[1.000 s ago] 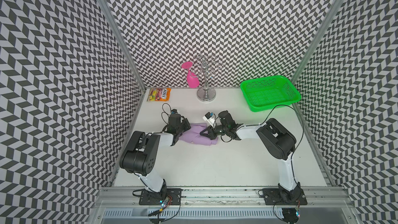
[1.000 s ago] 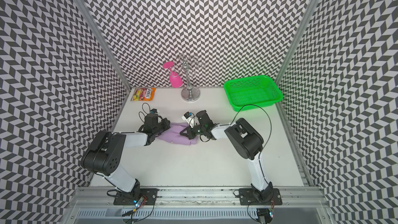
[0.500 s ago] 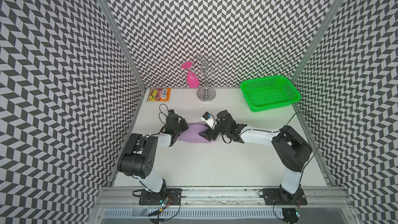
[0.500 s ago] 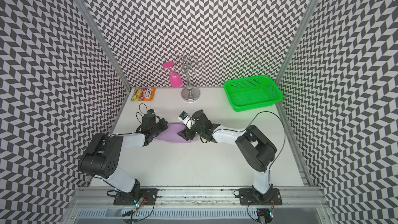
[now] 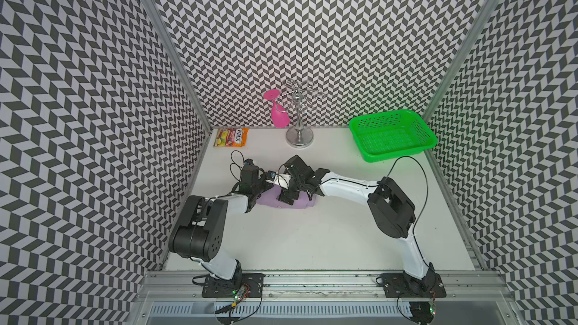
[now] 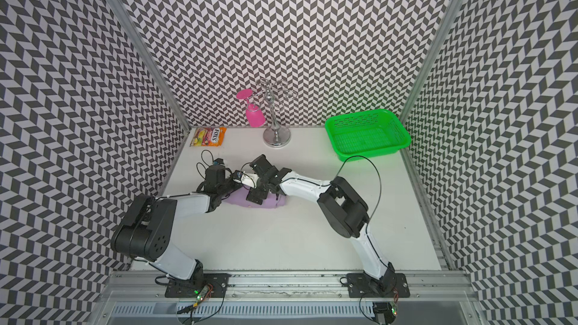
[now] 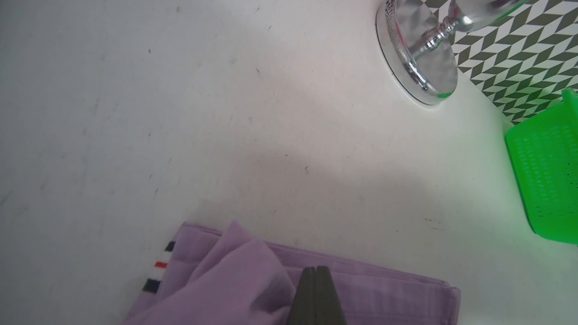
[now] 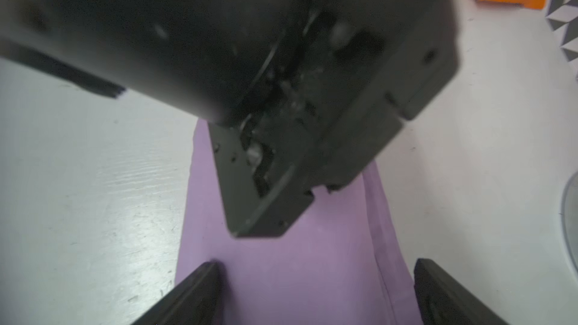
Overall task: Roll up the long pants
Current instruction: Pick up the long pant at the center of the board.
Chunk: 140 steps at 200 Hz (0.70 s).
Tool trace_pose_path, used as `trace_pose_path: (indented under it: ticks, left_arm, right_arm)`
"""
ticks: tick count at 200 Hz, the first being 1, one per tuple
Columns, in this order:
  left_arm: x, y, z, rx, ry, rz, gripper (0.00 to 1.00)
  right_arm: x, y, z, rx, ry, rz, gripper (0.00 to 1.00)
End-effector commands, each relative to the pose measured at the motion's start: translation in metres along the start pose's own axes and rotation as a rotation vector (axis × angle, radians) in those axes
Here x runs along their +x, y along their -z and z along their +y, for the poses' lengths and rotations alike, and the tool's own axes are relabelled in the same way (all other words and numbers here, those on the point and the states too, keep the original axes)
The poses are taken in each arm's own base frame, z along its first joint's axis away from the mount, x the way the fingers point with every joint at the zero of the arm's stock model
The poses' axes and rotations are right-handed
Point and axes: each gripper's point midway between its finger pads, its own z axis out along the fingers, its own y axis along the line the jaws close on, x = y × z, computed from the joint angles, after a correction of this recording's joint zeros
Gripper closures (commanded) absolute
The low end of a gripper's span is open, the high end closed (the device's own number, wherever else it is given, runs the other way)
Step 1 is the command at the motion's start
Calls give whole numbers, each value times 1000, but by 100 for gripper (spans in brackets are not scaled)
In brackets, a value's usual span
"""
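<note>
Long pants: We see the long pants (image 5: 304,204) as a folded lilac bundle lying on the bench (image 5: 312,239). It sits on the robot's side of the chrome glass stand (image 5: 299,135), well clear of the stand's round base. In both top views (image 6: 274,204) the two arms cover its left end and much of its middle, but its near long edge and right end show.
Pants detail: In the left wrist view the cloth (image 7: 375,282) lies in flat layers with a loose fold (image 7: 244,264) on top. A striped trim (image 7: 157,265) of dark, white and red bars sits at one edge.
Left hand: We find the left hand (image 7: 316,272) closed, its two fingers pressed together. The tips are down on the top layer just beside the loose fold. We cannot tell whether any cloth is pinched between them.
Right hand: The right hand (image 8: 316,264) stands wide, holding nothing. One finger is at each side of the bundle (image 8: 297,254), which runs between them. We cannot tell whether the tips touch it. The left arm's dark wrist fills the space above.
Pink wine glass: The pink wine glass (image 5: 279,117) hangs upside down from the stand, on the left arm's side.
Green basket: The green basket (image 5: 419,139) sits beside the stand toward the right arm, apart from it.
Orange snack packet: The orange snack packet (image 5: 230,137) lies flat on the stand's other side, by the back wall.
</note>
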Motion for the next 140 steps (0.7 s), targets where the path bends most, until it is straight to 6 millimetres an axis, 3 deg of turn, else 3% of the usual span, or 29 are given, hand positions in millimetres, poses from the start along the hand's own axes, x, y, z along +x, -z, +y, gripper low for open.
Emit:
trace_pose_path:
  ticks: [1,36,66,75,93,105,118,131,140]
  left_arm:
    - [12,2,18,-58,-4,37,100]
    - [11,2,18,-62,-4,35,100]
    - [11,5,20,-68,-4,31,100]
    - [11,5,21,-70,-1,31,100]
    - [9,6,19,-65,1,27,100]
    - [6,7,16,-56,4,25,100]
    - [1,9,13,-47,12,18,100]
    - [-5,13,9,-33,23,7,100]
    - [-11,17,7,-24,32,-5,100]
  right_arm:
    - [41,-18,15,-69,47,154,0]
    - [55,-41,37,-180,40,179,0]
    - [90,-61,56,-236,15,241,0]
    - [100,-67,59,-237,6,265,4]
    - [112,-73,59,-226,1,299,25]
    - [116,-74,58,-222,-1,312,32]
    - [114,-74,53,-209,-21,308,61]
    - [112,-71,53,-235,-50,292,70]
    - [113,-70,53,-249,-65,286,85]
